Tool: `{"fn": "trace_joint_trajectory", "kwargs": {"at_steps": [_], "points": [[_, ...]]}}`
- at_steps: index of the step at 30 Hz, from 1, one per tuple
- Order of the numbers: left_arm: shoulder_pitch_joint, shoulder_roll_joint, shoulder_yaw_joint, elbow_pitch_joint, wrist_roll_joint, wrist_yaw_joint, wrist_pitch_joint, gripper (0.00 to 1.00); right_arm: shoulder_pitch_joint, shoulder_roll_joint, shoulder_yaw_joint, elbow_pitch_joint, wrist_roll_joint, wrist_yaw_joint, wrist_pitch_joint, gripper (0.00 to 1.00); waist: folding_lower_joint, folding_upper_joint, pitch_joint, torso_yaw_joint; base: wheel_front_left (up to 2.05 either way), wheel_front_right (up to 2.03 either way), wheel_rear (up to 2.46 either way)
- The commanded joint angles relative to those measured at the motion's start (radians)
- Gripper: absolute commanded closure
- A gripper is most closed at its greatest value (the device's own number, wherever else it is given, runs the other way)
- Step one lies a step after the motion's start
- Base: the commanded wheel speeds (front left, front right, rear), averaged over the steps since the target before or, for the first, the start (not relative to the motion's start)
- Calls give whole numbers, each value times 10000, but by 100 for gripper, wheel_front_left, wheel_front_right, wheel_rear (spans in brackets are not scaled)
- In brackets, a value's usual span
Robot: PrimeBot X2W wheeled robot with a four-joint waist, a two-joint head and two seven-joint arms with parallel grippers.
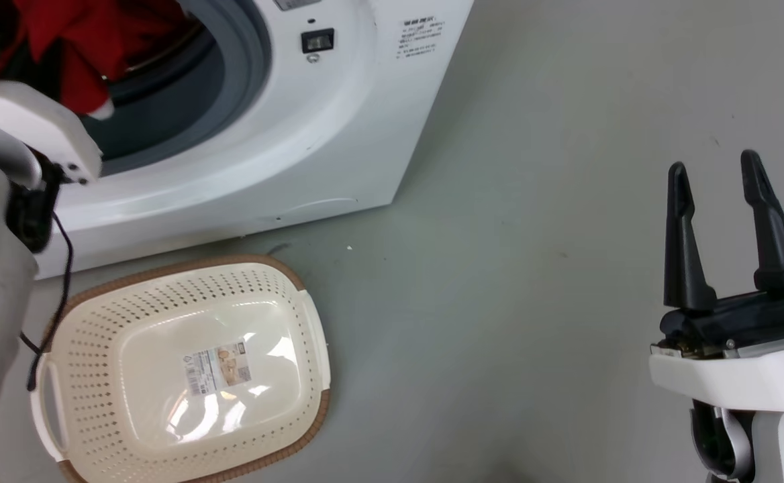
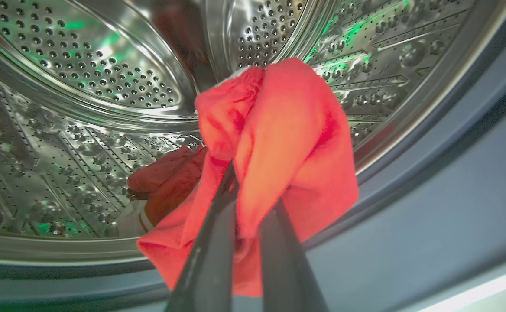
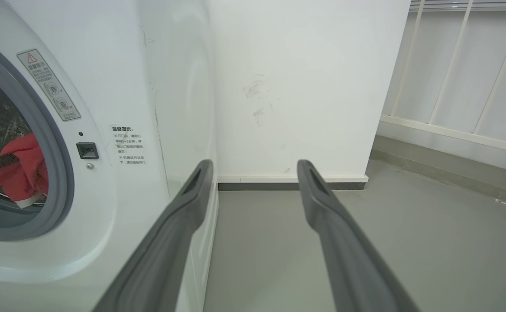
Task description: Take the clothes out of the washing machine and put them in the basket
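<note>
The left gripper (image 2: 253, 190) is inside the washer's (image 1: 284, 134) drum (image 2: 84, 65), in the middle of the left wrist view. Its two fingers are squeezed almost together on a red cloth (image 2: 279, 130). The cloth bunches up over the tips and hangs down around them. Another red cloth (image 2: 166, 182) with a bit of white lies in the drum just behind it, at the lower middle. In the head view, red shows in the washer's mouth at the upper left, inside the grey seal (image 1: 231, 74). The basket (image 1: 184, 265) sits on the floor (image 1: 533, 302) at the lower left, just in front of the washer. It has a sticker (image 1: 217, 369) on its bottom. The right gripper (image 1: 714, 163) is at the lower right, well apart from the washer. Its fingers are wide apart and hold nothing.
</note>
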Motion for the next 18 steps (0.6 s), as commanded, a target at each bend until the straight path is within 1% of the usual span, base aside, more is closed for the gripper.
{"fn": "trace_joint_trajectory", "kwargs": {"at_steps": [1,4,10,18], "points": [[325,-71,64,-202,11,98,-105,100,155,-2,-18,45,-129,-7,-19,0,1,0,-369,267,0,0,0],[913,-155,239,-797,66,369,-152,100,354,-2,-37,124,-213,-7,-19,0,1,0,-723,450,0,0,0],[2376,-209,808,-2562,355,980,-165,100,745,0,-29,264,-332,-7,-19,0,1,0,-1408,722,0,0,0],[4504,-278,1174,-4596,735,1531,-169,100,1357,-3,23,497,-490,-7,-19,0,1,0,-2412,1038,0,0,0]]}}
